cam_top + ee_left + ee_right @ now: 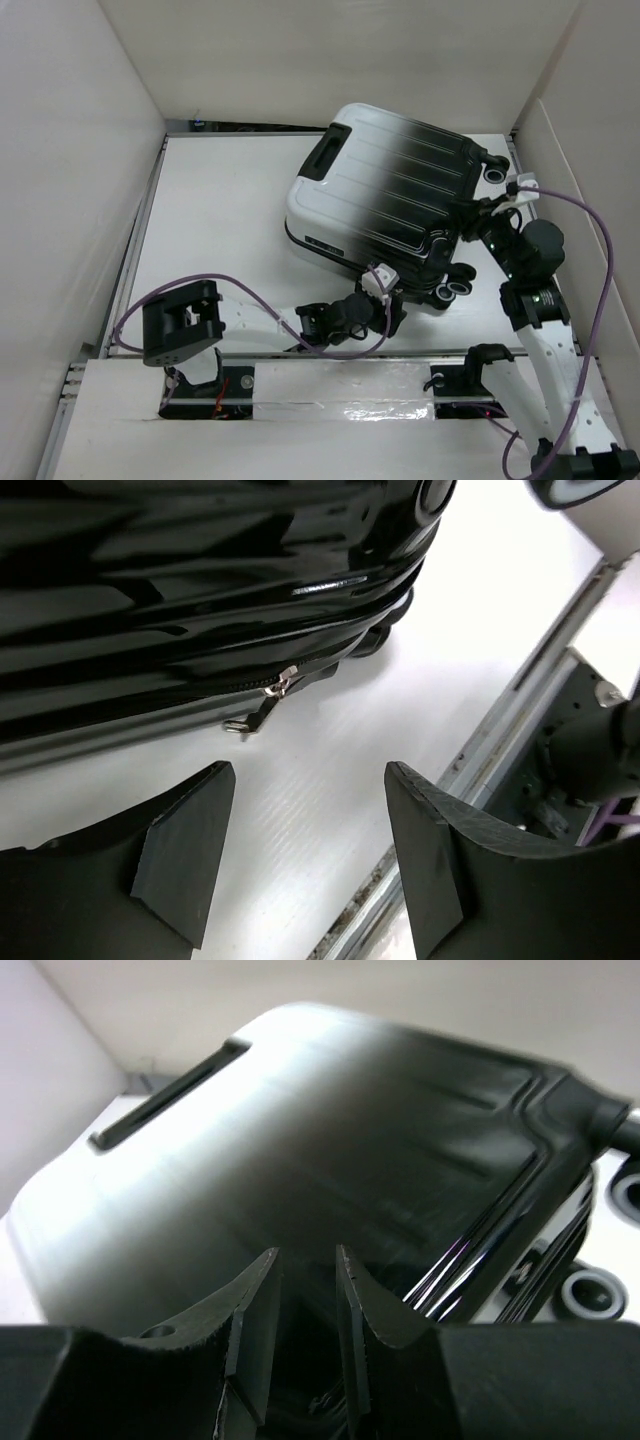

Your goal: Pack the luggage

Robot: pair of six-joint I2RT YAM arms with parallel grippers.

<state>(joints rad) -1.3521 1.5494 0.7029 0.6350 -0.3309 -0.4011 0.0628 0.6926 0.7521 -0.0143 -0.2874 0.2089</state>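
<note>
Right, the luggage point(385, 195) lies flat and zipped shut on the white table point(220, 220), angled toward the far right, silver-white end with its black handle point(325, 152) to the far left, wheels point(450, 290) toward the right arm. The left gripper point(385, 298) sits low at the case's near edge. In its wrist view the fingers point(185, 840) are spread wide with nothing between them, aimed at a metal zipper pull point(262, 708) hanging from the dark shell point(200, 580), just clear of it. The right gripper point(478, 215) is up against the wheel end. Its fingers point(255, 1310) show only a narrow gap over the ribbed shell point(300, 1130), and whether they pinch anything I cannot tell.
</note>
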